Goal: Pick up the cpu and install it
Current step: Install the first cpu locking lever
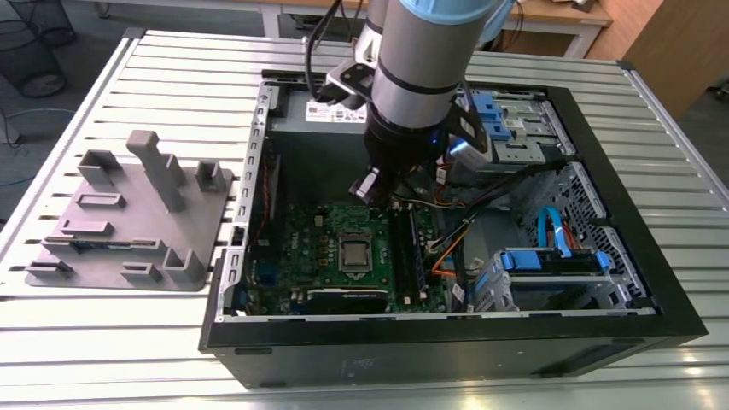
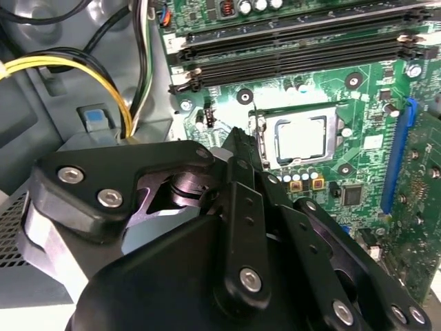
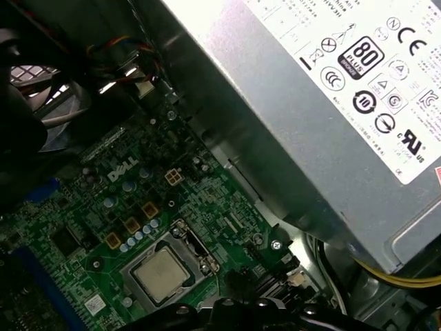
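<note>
Already socketed cpu [image 2: 300,137], memory slots [image 2: 296,48] beside, power supply [image 3: 331,103] near.

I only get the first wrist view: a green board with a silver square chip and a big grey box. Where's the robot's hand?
Observer: In the exterior view the black gripper hangs inside the open black computer case, over the green circuit board.
Visitor: Is it touching the chip?
Observer: No. In the second wrist view the small silver square cpu lies flat in its socket, with the gripper clear of it.
Visitor: What's outside the case?
Observer: A matte grey plastic tray on the slatted metal table, at the exterior view's left.
</note>
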Motion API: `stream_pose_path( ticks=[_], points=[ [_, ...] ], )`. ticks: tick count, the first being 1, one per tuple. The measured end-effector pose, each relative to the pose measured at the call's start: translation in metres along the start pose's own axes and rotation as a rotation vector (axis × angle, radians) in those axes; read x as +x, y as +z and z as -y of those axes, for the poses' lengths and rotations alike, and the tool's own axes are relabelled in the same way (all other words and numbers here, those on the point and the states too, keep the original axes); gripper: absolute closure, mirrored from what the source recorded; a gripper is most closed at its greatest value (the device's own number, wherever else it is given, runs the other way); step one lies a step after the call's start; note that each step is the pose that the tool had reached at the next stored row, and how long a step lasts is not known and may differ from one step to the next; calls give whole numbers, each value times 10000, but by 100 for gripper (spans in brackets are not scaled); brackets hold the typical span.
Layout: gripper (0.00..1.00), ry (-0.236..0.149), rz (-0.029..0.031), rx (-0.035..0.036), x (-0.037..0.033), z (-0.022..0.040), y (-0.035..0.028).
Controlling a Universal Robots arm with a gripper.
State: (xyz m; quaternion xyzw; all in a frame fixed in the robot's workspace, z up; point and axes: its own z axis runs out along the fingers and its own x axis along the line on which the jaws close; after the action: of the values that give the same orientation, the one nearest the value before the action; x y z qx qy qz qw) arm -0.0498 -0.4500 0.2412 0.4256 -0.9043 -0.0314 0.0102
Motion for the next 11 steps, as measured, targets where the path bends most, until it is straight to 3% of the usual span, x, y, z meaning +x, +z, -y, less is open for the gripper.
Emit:
stream_pose_path(
  ticks=[11],
  points=[
    [89, 112, -156, 136, 49, 41, 5]
  ],
)
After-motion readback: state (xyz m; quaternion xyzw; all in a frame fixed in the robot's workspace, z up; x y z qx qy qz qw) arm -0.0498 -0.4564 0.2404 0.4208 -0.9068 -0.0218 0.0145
